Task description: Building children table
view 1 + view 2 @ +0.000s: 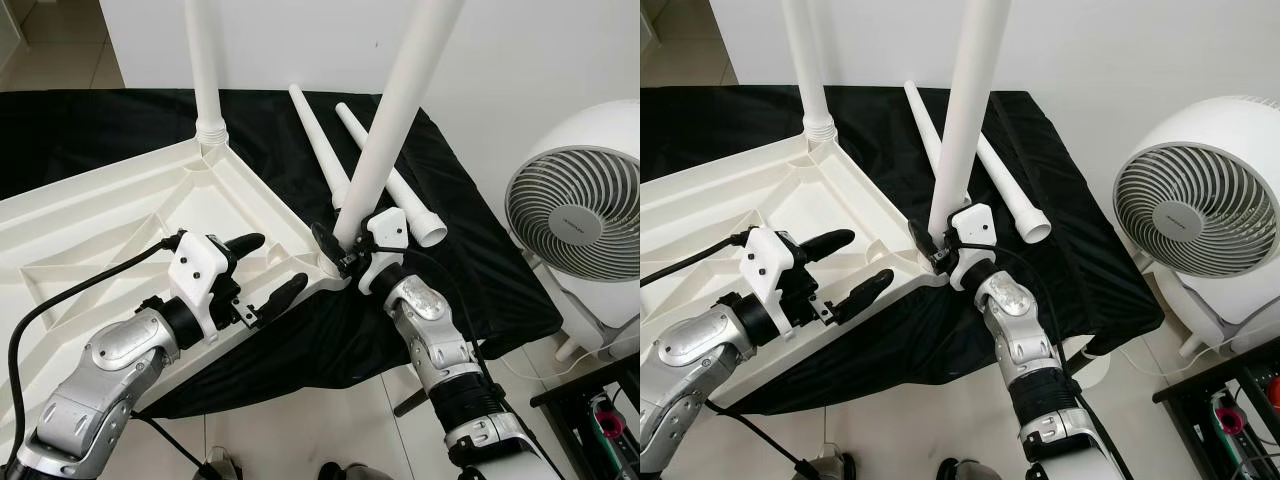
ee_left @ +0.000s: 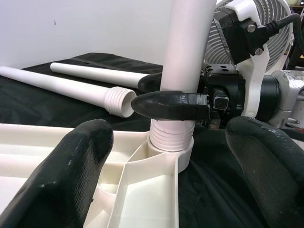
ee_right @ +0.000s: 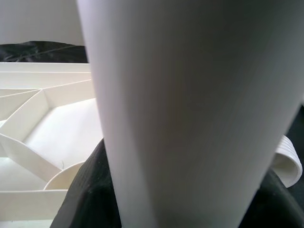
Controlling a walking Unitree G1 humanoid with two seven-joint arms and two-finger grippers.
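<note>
Right gripper (image 1: 345,243) clamps its black fingers around a white leg (image 1: 395,120) just above the leg's ribbed base, which sits in the round socket at the near right corner of the tabletop (image 1: 120,215). In the left wrist view one matte, rounded finger (image 2: 171,105) crosses the front of the smooth tube, and the threaded rings of the leg show right below it at the socket mouth. This leg leans slightly to the right as it rises. In the right wrist view the leg (image 3: 190,109) is a broad, plain white column.

Left gripper (image 1: 262,272) hovers with its fingers spread wide and holding nothing, over the near edge of the tabletop, left of the held leg and apart from it.

The tabletop is white moulded plastic lying upside down on a black cloth (image 1: 470,240), its underside showing raised ribs that form triangular cells. A second leg (image 1: 205,65) stands upright in the socket at the far corner. Two more legs (image 1: 375,165), tapered tubes with ribbed ends, lie side by side on the cloth beyond the right corner. One open end (image 2: 118,99) is hollow.

A white fan (image 1: 580,215) with a round slatted grille stands on the floor to the right of the cloth.
</note>
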